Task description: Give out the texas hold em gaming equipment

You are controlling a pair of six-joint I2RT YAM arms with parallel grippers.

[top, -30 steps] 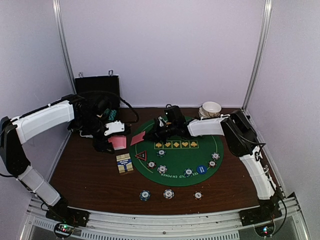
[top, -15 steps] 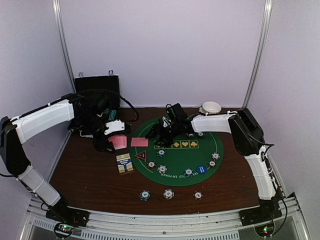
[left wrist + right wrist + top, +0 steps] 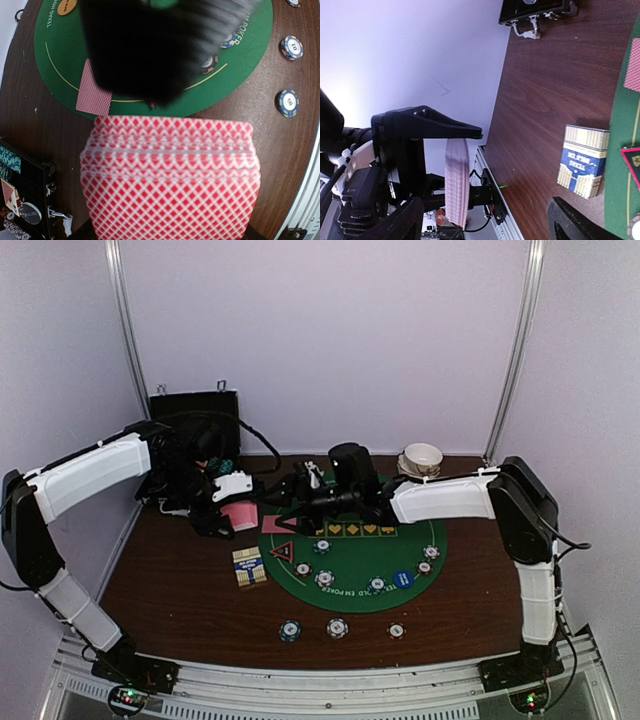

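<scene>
My left gripper [image 3: 232,516] is shut on a thick deck of pink-backed playing cards [image 3: 239,513], held above the table left of the green mat [image 3: 400,540]. The deck [image 3: 170,175] fills the lower half of the left wrist view and hides the fingers. My right gripper [image 3: 278,496] is open and empty, just right of the deck, which it sees edge-on [image 3: 456,185]. One card [image 3: 275,525] lies face down on the mat's left edge. A red-black triangle marker [image 3: 283,550], a blue disc [image 3: 402,579], an orange disc [image 3: 65,6] and several chips [image 3: 325,579] lie on the mat.
A blue and cream card box [image 3: 249,566] lies left of the mat. Three chips [image 3: 337,627] sit near the front edge. A black case [image 3: 195,415] stands open at the back left, and stacked white bowls [image 3: 421,457] at the back right.
My right gripper let go of a card onto the mat's left edge, opened, and swung left towards the deck. The left gripper raised the deck slightly.
</scene>
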